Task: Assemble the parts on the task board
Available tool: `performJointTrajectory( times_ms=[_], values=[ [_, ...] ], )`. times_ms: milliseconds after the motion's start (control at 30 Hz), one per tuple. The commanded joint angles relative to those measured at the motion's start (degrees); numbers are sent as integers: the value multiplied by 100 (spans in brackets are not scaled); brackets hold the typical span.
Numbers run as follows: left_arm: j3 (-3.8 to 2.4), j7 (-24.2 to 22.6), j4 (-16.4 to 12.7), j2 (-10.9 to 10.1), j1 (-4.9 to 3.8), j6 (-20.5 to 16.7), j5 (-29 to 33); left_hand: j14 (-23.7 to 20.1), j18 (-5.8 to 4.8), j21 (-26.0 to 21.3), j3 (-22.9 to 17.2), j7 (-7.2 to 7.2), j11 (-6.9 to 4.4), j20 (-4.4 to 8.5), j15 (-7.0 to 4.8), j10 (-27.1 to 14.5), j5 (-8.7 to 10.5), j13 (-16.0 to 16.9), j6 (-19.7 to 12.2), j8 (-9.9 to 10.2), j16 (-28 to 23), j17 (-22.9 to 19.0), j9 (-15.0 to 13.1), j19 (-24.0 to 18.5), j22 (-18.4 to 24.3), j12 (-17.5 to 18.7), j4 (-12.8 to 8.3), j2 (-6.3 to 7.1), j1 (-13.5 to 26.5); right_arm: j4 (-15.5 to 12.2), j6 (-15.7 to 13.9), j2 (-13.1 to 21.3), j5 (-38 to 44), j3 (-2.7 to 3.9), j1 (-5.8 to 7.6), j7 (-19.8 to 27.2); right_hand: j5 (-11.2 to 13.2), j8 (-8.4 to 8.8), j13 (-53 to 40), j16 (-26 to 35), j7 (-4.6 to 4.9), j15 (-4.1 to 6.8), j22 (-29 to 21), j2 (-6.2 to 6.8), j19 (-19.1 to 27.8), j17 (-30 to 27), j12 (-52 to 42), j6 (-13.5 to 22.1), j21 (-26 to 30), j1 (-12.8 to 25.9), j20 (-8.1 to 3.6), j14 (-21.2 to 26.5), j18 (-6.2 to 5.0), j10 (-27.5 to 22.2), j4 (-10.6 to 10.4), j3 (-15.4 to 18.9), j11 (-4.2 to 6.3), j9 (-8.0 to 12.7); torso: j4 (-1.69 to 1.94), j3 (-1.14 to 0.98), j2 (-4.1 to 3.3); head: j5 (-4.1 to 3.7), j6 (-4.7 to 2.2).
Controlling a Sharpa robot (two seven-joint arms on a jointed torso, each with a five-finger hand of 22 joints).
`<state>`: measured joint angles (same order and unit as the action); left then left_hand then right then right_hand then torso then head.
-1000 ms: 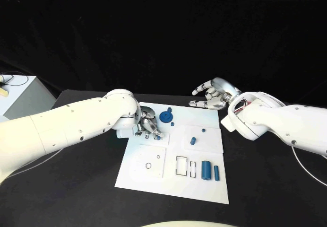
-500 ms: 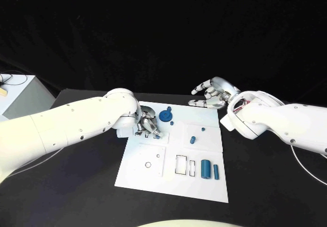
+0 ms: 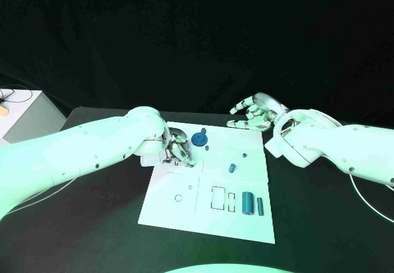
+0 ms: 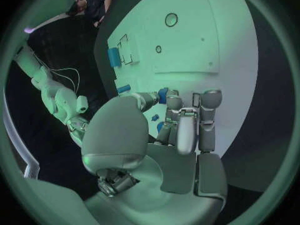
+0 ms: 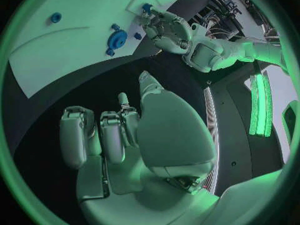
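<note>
step: left hand (image 3: 177, 151) down on task board (image 3: 180, 211), fingers curled, grasp unclear | right hand (image 3: 254, 113) spread, empty over bench | next: seat small blue part (image 3: 232, 168)

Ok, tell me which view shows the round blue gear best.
Right wrist view: the gear lies unobstructed on the board, beside the left hand. The head view shows it smaller; the left wrist view hides it behind fingers.

Lab: black-draped table (image 3: 328, 227), cabling
</note>
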<state>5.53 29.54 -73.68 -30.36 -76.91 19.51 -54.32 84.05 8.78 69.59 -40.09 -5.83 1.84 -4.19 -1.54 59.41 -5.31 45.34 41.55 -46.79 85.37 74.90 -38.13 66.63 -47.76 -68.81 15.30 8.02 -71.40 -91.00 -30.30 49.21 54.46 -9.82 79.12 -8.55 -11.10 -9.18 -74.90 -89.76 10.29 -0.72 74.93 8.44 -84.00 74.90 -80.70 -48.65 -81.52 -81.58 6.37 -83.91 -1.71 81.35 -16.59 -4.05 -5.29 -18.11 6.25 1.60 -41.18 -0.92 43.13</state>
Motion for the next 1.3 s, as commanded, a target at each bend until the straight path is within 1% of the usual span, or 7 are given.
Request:
performJointTrajectory(
  times_ms=[33,100,400,500,533,833,1300],
  values=[
    [1,-59,-63,-32,8,-132,164,157,-47,29,-427,47,-53,27,-54,-11,-47,-66,-11,-98,20,399,-260,-38,-4,54,-295,-1,-92,3,99,-5,68,0,-9,15,-28,15,-637,-2,-2,-21,942,-49,-245,1476,4,-6,27,-15,30,-598,-32,-31,-12,-37,-8,7,-1,1,1,-7,-12],
    [0,-58,-110,-71,10,-180,161,138,-39,30,-981,52,-69,45,-71,-18,-84,-170,-49,-309,-11,343,-531,-66,31,139,-515,119,-70,5,106,-4,68,0,-12,14,-28,15,-637,-2,-2,-21,942,-49,-245,1476,4,-6,27,-15,30,-598,-32,-31,-12,-37,-8,7,1,0,4,-12,-11],
    [-13,-45,-299,-242,10,-377,123,165,-46,93,-1474,72,-88,63,-93,126,-169,-69,-55,-449,-2,372,-808,-34,-18,62,-774,255,194,10,124,11,68,-2,-21,6,-39,14,-631,-1,-3,-21,936,-61,-241,1473,10,-13,38,-11,30,-597,-34,-36,-10,-45,-7,6,8,-1,6,-11,-24],
    [-26,-43,-347,-288,9,-430,47,184,-56,134,-1557,82,-99,70,-105,195,-259,-11,-31,-467,11,403,-862,6,-75,20,-840,290,275,12,129,13,68,-3,-24,5,-39,14,-631,-1,-3,-21,936,-61,-241,1473,10,-13,38,-11,30,-597,-34,-36,-10,-45,-7,6,8,-3,4,-6,-28],
    [-31,-43,-365,-305,9,-452,1,197,-60,157,-1599,92,-109,78,-115,242,-418,27,-4,-481,19,422,-898,27,-101,-8,-888,326,337,14,130,13,67,-3,-26,4,-39,14,-631,-1,-3,-21,936,-61,-241,1473,10,-13,38,-11,30,-597,-34,-36,-10,-45,-7,6,9,-2,1,-5,-32],
    [-46,-34,-424,-393,7,-537,-207,266,-99,305,-1695,143,-164,116,-169,499,-929,269,133,-487,65,536,-1024,175,-316,-153,-1093,414,554,25,142,15,63,-5,-44,1,-39,14,-631,-1,-3,-21,936,-61,-241,1473,10,-13,38,-11,30,-597,-34,-36,-10,-45,-7,6,7,-2,-8,2,-31],
    [-19,-31,-373,-311,9,-513,-396,289,-114,356,-1707,158,-180,128,-184,553,-1045,311,176,-477,84,583,-1048,227,-396,-176,-1146,433,597,32,158,13,62,-6,-60,-8,-49,15,-630,-2,-3,-21,930,-66,-238,1476,9,-17,48,-2,30,-598,-37,-36,-11,-47,-7,7,6,3,-13,10,-2]
  ],
)
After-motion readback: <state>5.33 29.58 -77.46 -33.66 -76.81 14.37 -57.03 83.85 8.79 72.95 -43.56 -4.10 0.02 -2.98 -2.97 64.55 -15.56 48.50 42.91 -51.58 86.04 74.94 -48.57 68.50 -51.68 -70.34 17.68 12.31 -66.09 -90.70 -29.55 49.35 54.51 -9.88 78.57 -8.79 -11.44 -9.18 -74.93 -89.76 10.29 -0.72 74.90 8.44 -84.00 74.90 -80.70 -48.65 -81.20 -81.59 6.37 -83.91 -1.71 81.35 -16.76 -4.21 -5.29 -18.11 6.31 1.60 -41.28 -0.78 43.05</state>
